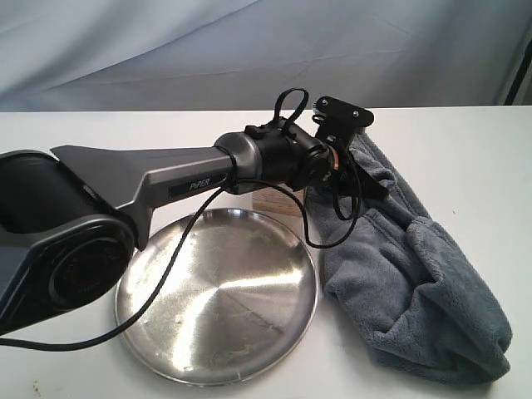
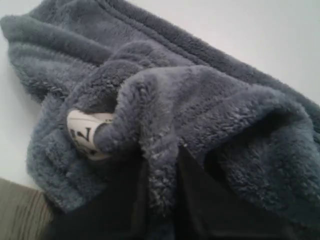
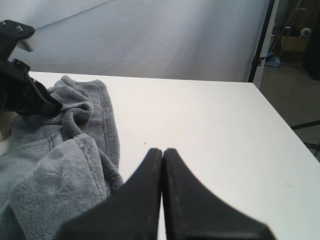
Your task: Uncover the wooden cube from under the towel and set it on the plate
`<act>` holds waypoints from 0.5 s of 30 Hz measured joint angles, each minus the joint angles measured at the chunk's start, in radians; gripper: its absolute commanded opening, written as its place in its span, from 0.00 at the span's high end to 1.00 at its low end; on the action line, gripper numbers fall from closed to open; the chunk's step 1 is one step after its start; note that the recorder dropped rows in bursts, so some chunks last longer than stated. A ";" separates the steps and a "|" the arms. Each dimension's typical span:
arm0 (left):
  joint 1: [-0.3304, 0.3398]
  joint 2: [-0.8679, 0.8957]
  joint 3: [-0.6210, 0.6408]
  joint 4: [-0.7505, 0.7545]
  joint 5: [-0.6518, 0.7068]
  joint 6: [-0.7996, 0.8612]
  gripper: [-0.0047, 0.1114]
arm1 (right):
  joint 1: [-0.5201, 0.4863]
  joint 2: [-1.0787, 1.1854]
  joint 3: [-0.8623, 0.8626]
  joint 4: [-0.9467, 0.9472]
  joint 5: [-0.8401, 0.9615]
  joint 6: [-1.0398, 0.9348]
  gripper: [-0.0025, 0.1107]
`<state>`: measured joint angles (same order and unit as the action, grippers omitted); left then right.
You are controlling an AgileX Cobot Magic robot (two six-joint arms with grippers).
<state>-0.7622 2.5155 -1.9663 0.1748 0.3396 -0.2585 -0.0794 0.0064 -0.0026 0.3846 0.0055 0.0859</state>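
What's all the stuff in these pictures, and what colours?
towel: one, blue-grey, bunched on the table beside the plate
tag: one, white, on the towel
plate: one, shiny silver, on the table, empty
wooden cube: one, pale tan, behind the plate, partly hidden
table: one, white, under everything
backdrop: one, grey-blue, behind the table
cable: one, black, across the plate
left arm: one, grey and black, above the plate
left gripper: one, black, shut on the towel
right gripper: one, black, shut, empty
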 measured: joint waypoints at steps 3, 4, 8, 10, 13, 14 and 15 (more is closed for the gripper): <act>0.000 0.000 -0.002 -0.003 0.006 0.002 0.96 | 0.000 0.000 0.000 0.000 0.000 0.000 0.95; 0.000 0.000 -0.002 -0.005 0.007 0.004 0.96 | 0.000 0.000 0.000 0.000 0.000 0.000 0.95; -0.002 0.002 -0.017 -0.035 0.022 0.007 0.96 | 0.000 0.000 0.000 0.000 0.000 0.000 0.95; -0.011 0.004 -0.041 -0.041 0.037 0.011 0.96 | 0.000 0.000 0.000 0.000 0.000 0.000 0.95; -0.044 0.007 -0.098 -0.045 0.043 0.029 0.96 | 0.000 0.000 0.000 0.000 0.000 0.000 0.95; -0.055 0.007 -0.117 -0.047 0.043 0.038 0.96 | 0.000 0.000 0.000 0.000 0.000 0.000 0.95; -0.070 0.007 -0.139 -0.048 0.045 0.048 0.96 | 0.000 0.000 0.000 0.000 0.000 0.000 0.95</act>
<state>-0.8325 2.5229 -2.1055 0.1264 0.3848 -0.2102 -0.0794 0.0064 -0.0026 0.3846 0.0055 0.0859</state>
